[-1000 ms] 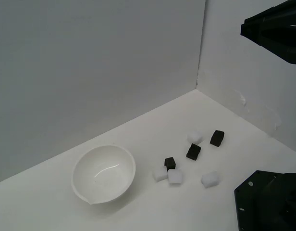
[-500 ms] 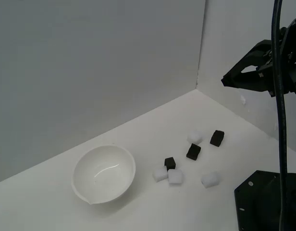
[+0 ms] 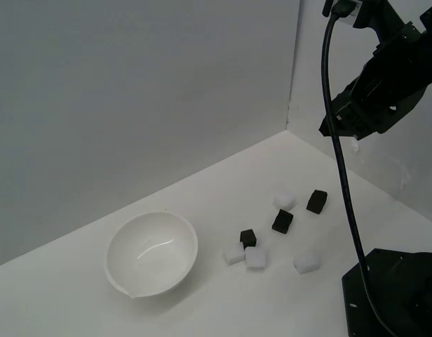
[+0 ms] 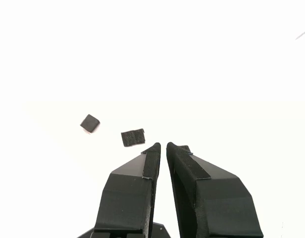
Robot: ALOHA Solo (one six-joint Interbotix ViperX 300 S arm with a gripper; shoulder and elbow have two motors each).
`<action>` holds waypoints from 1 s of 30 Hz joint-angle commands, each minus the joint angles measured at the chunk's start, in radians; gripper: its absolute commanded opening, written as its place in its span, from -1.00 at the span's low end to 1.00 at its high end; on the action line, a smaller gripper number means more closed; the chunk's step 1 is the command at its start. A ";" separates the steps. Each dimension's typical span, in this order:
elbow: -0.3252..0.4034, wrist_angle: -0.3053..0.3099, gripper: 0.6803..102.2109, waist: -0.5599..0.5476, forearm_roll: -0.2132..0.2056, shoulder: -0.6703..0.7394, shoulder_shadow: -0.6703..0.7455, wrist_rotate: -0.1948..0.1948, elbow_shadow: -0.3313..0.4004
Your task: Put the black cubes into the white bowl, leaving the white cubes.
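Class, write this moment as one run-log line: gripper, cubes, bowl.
gripper: shut, empty, raised | black cubes: three on table | white cubes: four on table | white bowl: empty

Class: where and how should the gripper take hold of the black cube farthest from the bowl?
Probably from above, closing on two opposite flat sides of the black cube. It sits flat and apart from the white cube beside it, so the fingers have room.
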 commanded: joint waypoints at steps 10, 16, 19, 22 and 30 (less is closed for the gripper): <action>0.002 0.012 -0.95 0.029 0.080 -0.114 -0.112 0.003 -0.006; 0.060 0.011 -0.94 0.032 0.080 -0.155 -0.152 0.002 0.055; 0.087 0.003 -0.93 0.032 0.080 -0.161 -0.160 0.003 0.083; 0.094 -0.002 -0.64 0.032 0.080 -0.189 -0.187 0.003 0.091; 0.097 -0.064 0.07 0.032 0.077 -0.288 -0.288 0.003 0.092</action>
